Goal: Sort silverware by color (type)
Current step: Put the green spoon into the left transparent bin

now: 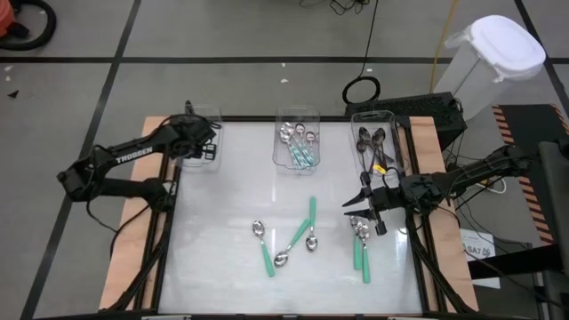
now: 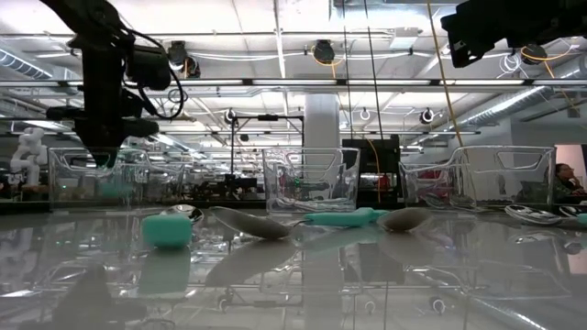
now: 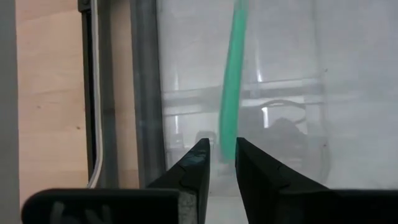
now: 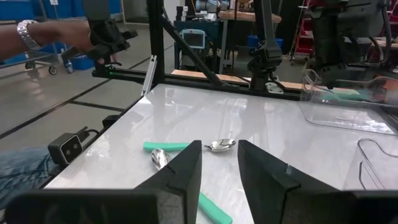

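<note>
- My left jaws (image 1: 206, 140) hang over the leftmost clear bin (image 1: 212, 114) at the far left corner of the worktop (image 1: 222, 267). They are nearly pressed together with nothing between them. Just ahead of their tips, a teal-handled spoon (image 3: 231, 93) shows inside that bin.
- My right jaws (image 1: 366, 206) hover slightly spread and empty, right above a pair of teal-handled spoons (image 1: 362, 247) near the worktop's right edge.
- I judge the sort past halfway: the middle bin (image 1: 297, 142) holds teal and silver spoons, the right bin (image 1: 377, 142) dark ones, and about five teal-handled spoons (image 1: 293, 242) lie loose in front of my right jaws.
- The next move calls for bringing my left jaws back to the leftmost loose teal-handled spoon while my right jaws stay still.
- Readable writing: "TROSSEN" (image 1: 127, 156) on my left arm.
</note>
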